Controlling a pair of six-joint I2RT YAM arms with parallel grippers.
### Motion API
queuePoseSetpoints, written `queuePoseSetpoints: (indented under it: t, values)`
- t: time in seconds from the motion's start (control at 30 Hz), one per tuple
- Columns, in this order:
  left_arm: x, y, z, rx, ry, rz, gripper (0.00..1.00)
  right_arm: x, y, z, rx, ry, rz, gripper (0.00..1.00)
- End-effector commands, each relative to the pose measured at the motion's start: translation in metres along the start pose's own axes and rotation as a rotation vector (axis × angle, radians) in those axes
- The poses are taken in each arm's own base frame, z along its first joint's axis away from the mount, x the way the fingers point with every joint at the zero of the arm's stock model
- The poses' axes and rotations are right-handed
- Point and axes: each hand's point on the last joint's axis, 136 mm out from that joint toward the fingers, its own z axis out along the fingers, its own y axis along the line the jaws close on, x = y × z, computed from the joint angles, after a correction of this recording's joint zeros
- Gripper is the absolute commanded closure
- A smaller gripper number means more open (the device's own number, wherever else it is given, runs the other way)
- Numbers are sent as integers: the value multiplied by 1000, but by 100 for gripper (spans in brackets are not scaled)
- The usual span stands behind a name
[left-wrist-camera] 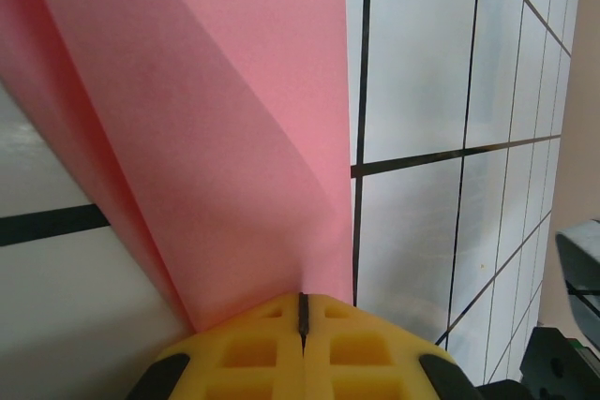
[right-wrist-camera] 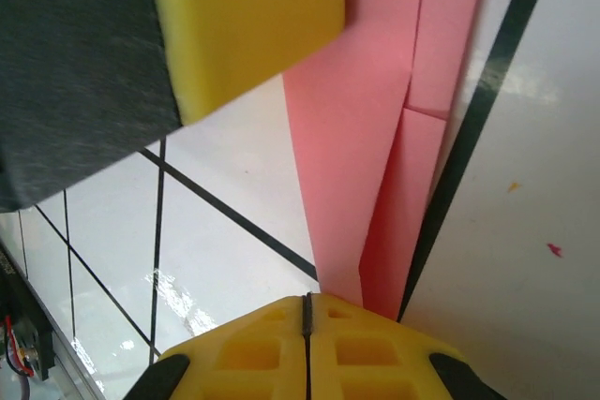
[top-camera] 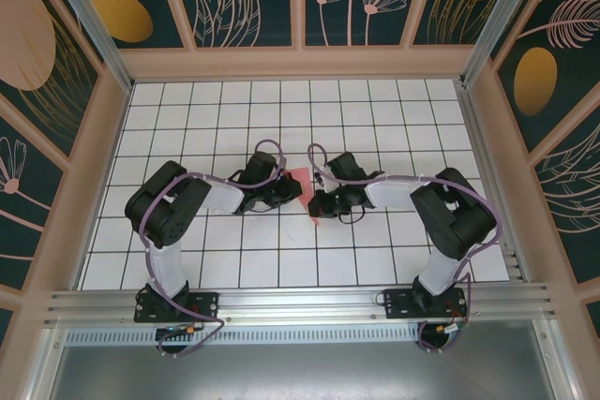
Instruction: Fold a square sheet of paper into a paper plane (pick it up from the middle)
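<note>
Mid-frame, left claw (left-wrist-camera: 302,323) and right claw (right-wrist-camera: 307,318) each pinch the square sheet of paper (top-camera: 298,181), folded in layers; the plane shape looks unfinished.

Your top camera hangs high above and behind the pink-red sheet of thin paper (top-camera: 295,179). It looks steeply down, so the whole white, black-gridded worktop (top-camera: 375,110) spreads around that sheet, far off and small. Your left wrist camera sits right behind the left pincer (left-wrist-camera: 303,318), facing along its yellow ribbed fingertips (left-wrist-camera: 253,353), with the sheet very close in front. Your right wrist camera looks past the right pincer (right-wrist-camera: 307,314), just as near the sheet but from its opposite side. All three views share the sheet and the grid lines beside it. The right wrist view also catches the left pincer's yellow fingertip at the sheet.
</note>
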Motion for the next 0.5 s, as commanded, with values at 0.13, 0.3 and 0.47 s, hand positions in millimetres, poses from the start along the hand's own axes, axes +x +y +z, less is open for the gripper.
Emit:
queuePoseSetpoints:
  t: [0.13, 0.3, 0.47]
  values:
    - [11, 74, 1, -272, -4, -37, 94, 21, -7, 2, 4, 65, 8, 92]
    - [13, 76, 0, -278, -4, -40, 94, 32, -9, 4, -10, 97, 24, 92]
    - [14, 77, -1, -274, -6, -44, 94, 35, -7, 4, -24, 105, 29, 91]
